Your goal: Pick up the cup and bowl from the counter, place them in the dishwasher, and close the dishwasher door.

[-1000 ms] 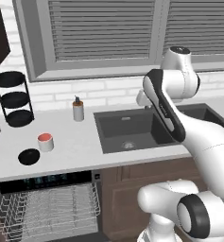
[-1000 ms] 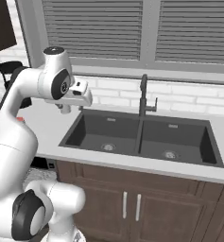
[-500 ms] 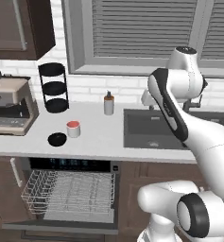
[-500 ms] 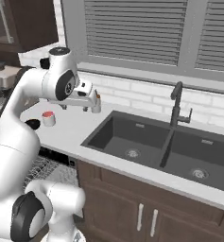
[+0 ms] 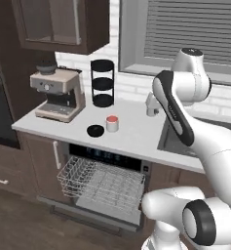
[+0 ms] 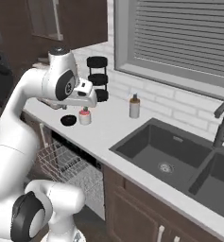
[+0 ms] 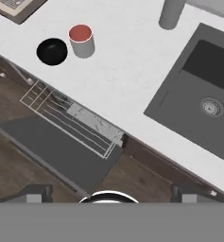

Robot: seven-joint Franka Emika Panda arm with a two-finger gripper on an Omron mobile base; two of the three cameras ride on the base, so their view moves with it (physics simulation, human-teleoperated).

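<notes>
A: Gripper (image 7: 108,191) first. Fingers stood wide apart, nothing between them; the two dark tips sat at the lower left and lower right of the hand view, with open floor and the dishwasher door (image 7: 52,149) in the gap.

B: Contact with anything?

A: None. The hand hung high above the counter (image 7: 132,71), looking down at it. In the right base view the gripper (image 6: 87,94) sat up near the shoulder, above and short of the cup (image 6: 85,116).

B: Bearing to the cup?

A: In the hand view, the cup (image 7: 81,40) lay at about 11 o'clock from the gap between the tips, well apart. The bowl (image 7: 52,51) sat just beside it, at the cup's 8 o'clock, apart but only narrowly. One arm only, so no choice of hand.

B: Long axis?

A: Cup upright, red top facing the camera, so round from above; judged that any jaw heading would serve. The bowl is shallow and looked likely to need a rim pinch.

B: Dishwasher?

A: Door down flat, wire rack (image 7: 71,116) pulled out at about 10 o'clock, directly below the counter edge under the cup and bowl. In the left base view the cup (image 5: 112,123) and bowl (image 5: 95,130) stood above the rack (image 5: 100,180).

B: Next move, as judged?

A: Travel toward 11 o'clock and descend over the cup; nothing loaded yet.
</notes>
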